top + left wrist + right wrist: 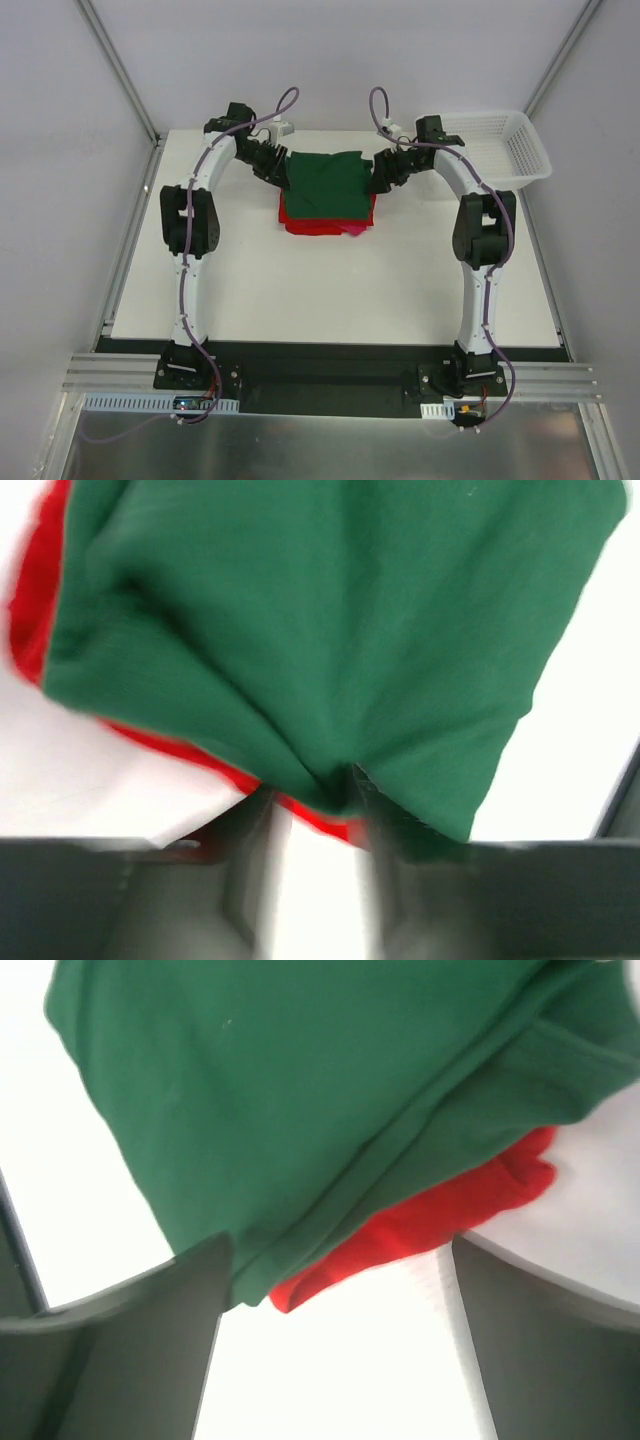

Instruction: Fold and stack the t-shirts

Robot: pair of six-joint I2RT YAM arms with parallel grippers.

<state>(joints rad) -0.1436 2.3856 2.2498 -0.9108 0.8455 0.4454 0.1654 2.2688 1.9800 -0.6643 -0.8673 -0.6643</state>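
Note:
A dark green t-shirt (325,183) lies folded on top of a bright red t-shirt (320,225) at the far middle of the table. My left gripper (278,170) is at the green shirt's left edge. In the left wrist view its fingers (245,850) stand a little apart, with a pucker of the green t-shirt (330,630) and a red t-shirt hem (180,748) at their tips. My right gripper (378,180) is at the stack's right edge, open wide (337,1245). The edges of the green t-shirt (280,1090) and the red t-shirt (440,1210) lie loose between its fingers.
A white mesh basket (510,150) stands at the table's far right corner, just behind the right arm. Bare white table (330,290) stretches from the stack to the near edge. Grey walls with metal rails close the sides.

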